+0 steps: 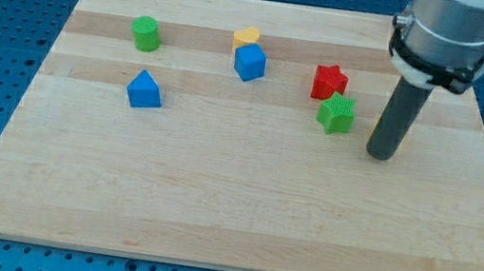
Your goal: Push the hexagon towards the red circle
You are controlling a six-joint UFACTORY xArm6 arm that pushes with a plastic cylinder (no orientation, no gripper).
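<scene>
My tip (380, 155) rests on the board at the view's right, just right of a green star (336, 114). A thin yellow-orange sliver (376, 129) shows at the rod's left edge; its shape is hidden behind the rod. A red star (330, 81) sits just above the green star. A yellow block (247, 35), whose shape I cannot make out, touches the top of a blue cube (249, 63) near the top middle. No red circle shows in this view.
A round green block (146, 34) sits at the top left, with a blue triangle (144, 90) below it. The wooden board (231, 211) lies on a blue perforated table. The arm's grey body (444, 36) covers the board's top right corner.
</scene>
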